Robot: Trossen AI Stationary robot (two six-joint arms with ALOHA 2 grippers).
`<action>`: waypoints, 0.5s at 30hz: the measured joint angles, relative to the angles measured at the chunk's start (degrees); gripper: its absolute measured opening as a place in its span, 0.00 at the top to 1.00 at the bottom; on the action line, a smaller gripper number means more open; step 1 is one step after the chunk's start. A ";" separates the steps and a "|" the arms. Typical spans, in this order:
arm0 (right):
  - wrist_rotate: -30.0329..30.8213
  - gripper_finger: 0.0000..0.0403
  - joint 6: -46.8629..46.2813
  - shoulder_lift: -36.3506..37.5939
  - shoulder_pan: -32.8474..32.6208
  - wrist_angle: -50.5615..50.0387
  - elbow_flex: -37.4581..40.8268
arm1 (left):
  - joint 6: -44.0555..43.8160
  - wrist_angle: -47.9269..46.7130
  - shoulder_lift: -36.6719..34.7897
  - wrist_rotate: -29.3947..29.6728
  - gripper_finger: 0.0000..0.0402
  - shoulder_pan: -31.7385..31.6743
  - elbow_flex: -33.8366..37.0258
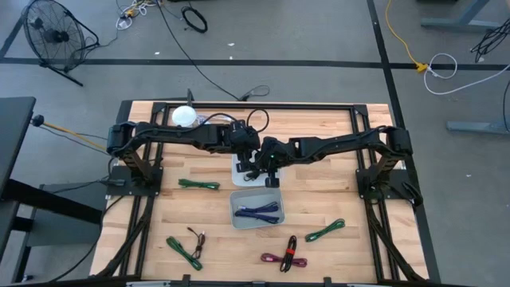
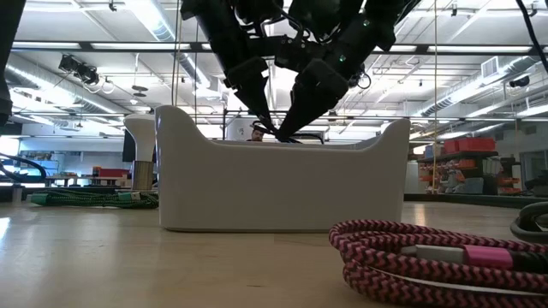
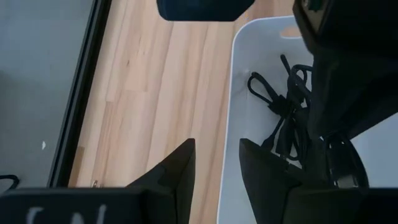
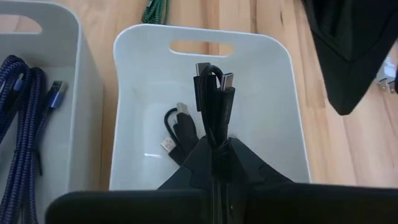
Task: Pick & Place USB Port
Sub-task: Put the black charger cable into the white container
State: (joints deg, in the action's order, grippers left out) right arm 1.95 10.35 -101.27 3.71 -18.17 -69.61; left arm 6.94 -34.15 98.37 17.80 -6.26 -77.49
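High view: two dark arms reach in from either side of a wooden table (image 1: 319,151) and meet at its middle, over a white bin (image 1: 243,167) that they mostly cover. The left gripper (image 1: 252,166) and right gripper (image 1: 269,171) hang close together above it. Just in front sits a grey bin (image 1: 256,210) with blue cables (image 1: 258,211) inside. Green cables (image 1: 198,184) lie on the table to the left and right, and a maroon cable (image 1: 284,257) lies near the front edge.

Low view: the grey bin (image 2: 282,184) fills the middle, with both grippers dipping beyond its rim from above. A coiled maroon braided cable (image 2: 428,257) lies in front at the right.

Left wrist view: the left gripper (image 3: 216,165) straddles the white bin's wall (image 3: 231,124), fingers parted and holding nothing. Black cables (image 3: 283,109) lie inside the bin.

Right wrist view: the right gripper (image 4: 216,163) is clenched on a folded black USB cable (image 4: 214,102), its plugs pointing away from the wrist, held over the white bin (image 4: 134,93). Another short black cable (image 4: 177,130) rests on the bin floor. The grey bin's blue cables (image 4: 25,118) show alongside.
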 joint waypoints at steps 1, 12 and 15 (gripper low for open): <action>0.05 0.94 0.00 0.01 0.02 0.01 0.00 | 0.02 0.00 0.00 0.00 0.67 0.00 0.00; 0.12 0.70 -0.42 0.01 0.08 -0.46 -0.01 | -0.28 -0.62 0.00 -0.02 0.67 0.07 0.00; 0.12 0.65 -0.37 -0.01 0.08 -0.95 -0.01 | -0.33 -1.69 0.00 -0.07 0.67 0.15 0.00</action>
State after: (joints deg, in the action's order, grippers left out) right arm 2.07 9.98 -101.27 3.79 -19.11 -69.63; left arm 6.61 -35.84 98.37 17.74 -6.11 -77.49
